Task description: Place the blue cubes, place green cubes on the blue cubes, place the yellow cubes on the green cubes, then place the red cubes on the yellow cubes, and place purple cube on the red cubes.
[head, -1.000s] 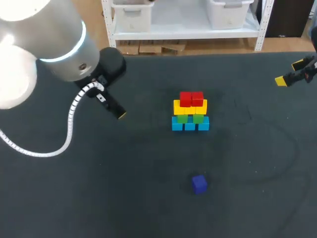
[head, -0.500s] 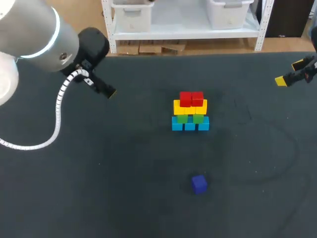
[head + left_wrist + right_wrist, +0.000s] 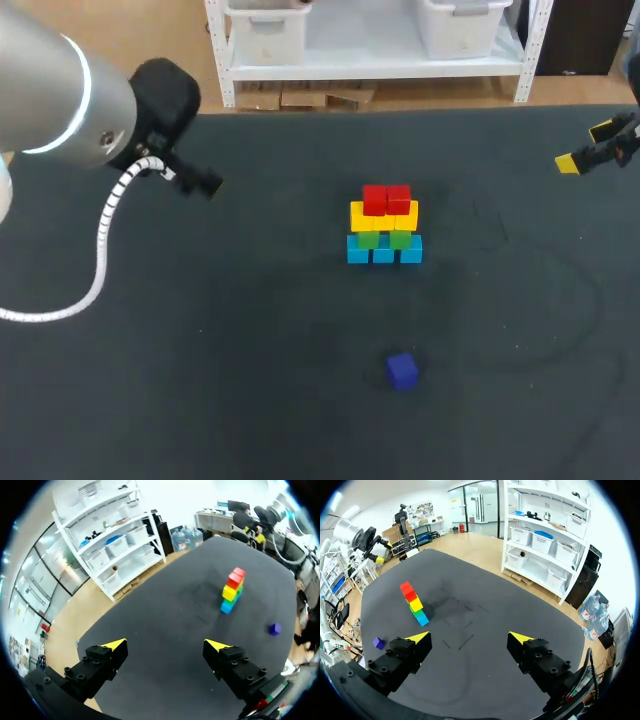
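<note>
A cube pyramid stands mid-table: blue cubes [image 3: 384, 251] at the bottom, then green cubes [image 3: 384, 239], yellow cubes [image 3: 384, 215] and red cubes [image 3: 386, 198] on top. The purple cube [image 3: 402, 370] lies alone nearer the front edge. My left gripper [image 3: 203, 183] hangs far left of the pyramid. Its own view shows it open and empty [image 3: 165, 645], with the pyramid [image 3: 232, 591] and purple cube [image 3: 274, 628] far ahead. My right gripper [image 3: 585, 147] is at the far right edge, open and empty [image 3: 469, 638], with the pyramid [image 3: 413, 602] and purple cube [image 3: 378, 642] well ahead.
The dark table mat [image 3: 250, 380] carries only the pyramid and the loose purple cube. A white cable [image 3: 105, 235] loops from my left arm over the table's left part.
My left arm has drawn back to the left and away from the pyramid. The right arm and all cubes have stayed put.
</note>
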`<action>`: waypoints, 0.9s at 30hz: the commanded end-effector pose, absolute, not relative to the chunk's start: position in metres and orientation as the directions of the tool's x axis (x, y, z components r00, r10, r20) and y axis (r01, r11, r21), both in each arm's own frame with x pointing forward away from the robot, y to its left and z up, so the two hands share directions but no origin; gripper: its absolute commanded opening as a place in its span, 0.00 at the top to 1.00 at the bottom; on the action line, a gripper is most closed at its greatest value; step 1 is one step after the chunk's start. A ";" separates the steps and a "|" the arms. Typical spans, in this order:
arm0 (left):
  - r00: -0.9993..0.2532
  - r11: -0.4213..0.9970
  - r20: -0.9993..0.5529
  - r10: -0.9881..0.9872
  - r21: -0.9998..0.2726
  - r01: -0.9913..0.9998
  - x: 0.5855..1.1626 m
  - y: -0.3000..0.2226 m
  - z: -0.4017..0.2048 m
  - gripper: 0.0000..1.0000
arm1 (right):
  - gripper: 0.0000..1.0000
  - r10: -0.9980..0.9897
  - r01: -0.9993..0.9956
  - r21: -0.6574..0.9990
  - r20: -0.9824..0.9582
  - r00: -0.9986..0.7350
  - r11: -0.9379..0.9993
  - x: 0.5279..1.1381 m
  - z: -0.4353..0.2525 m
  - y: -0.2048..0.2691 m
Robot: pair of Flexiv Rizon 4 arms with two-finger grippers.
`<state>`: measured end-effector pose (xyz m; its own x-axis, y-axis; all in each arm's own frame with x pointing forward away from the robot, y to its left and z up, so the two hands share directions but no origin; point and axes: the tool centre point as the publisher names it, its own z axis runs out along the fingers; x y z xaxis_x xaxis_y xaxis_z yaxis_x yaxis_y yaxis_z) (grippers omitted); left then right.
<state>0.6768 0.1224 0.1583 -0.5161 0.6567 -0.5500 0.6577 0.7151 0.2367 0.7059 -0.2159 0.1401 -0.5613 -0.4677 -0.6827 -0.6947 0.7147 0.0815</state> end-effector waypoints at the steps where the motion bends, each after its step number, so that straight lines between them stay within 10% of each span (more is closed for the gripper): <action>1: -0.522 0.703 -0.534 0.665 0.211 0.679 0.683 0.125 0.166 0.00 | 0.00 -0.467 -0.697 0.084 -0.684 -0.560 0.712 0.707 0.140 -0.216; 27: -0.474 0.775 -0.671 0.570 0.248 0.581 0.683 0.131 0.174 0.00 | 0.00 -0.467 -0.697 0.084 -0.684 -0.560 0.712 0.707 0.140 -0.216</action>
<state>0.6903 0.1280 0.1737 -0.4834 0.5784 -0.6572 0.5926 0.7687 0.2406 0.7059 -0.2160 0.1401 -0.5614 -0.4677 -0.6827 -0.6946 0.7147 0.0815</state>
